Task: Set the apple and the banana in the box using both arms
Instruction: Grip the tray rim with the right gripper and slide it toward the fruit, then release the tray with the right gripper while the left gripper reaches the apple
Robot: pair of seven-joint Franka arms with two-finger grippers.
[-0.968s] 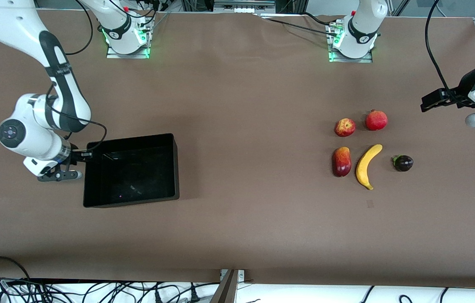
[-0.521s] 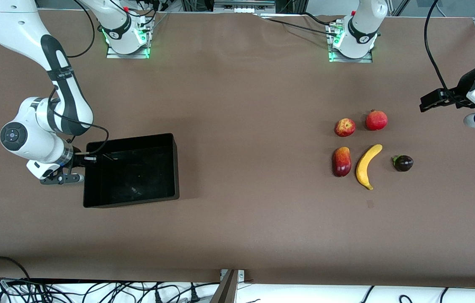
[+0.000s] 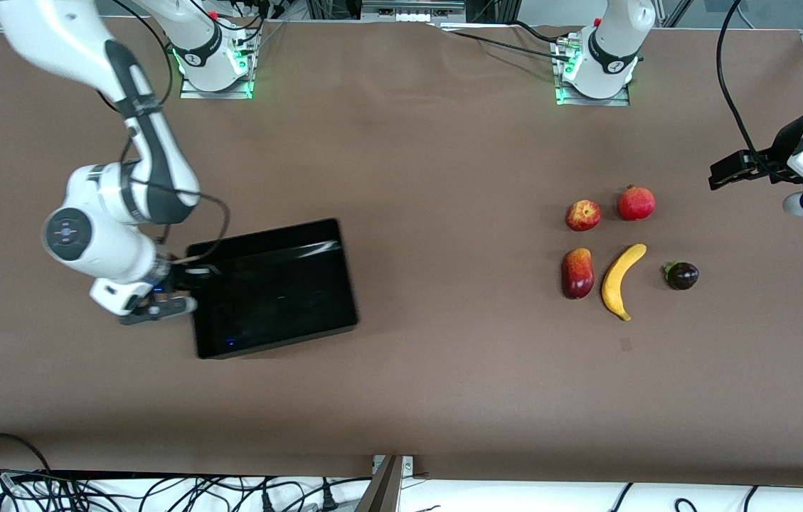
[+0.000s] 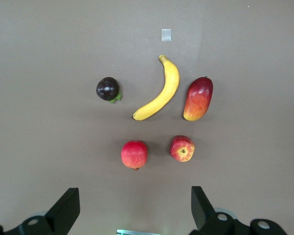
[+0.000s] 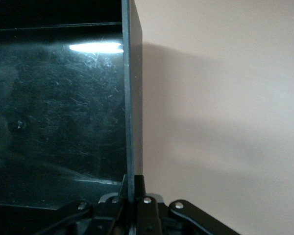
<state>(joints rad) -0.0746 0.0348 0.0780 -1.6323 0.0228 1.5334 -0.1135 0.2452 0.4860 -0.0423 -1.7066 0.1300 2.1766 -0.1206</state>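
Right claw (image 3: 184, 279): clamped on the box (image 3: 273, 288) wall, at the right arm's end of the worktop.
Left claw (image 4: 132, 213): wide, over bare worktop beside the fruit.
Apple (image 3: 583, 215), banana (image 3: 621, 280): well apart from the box, toward the left arm's end.

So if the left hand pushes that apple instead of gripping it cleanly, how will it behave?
The apple looks round and smooth, so a sideways nudge would probably roll it, perhaps toward the round red fruit beside it. It seems firm, so the open left hand should be able to close on it without denting it, though glossy skin may slip if caught off-centre.
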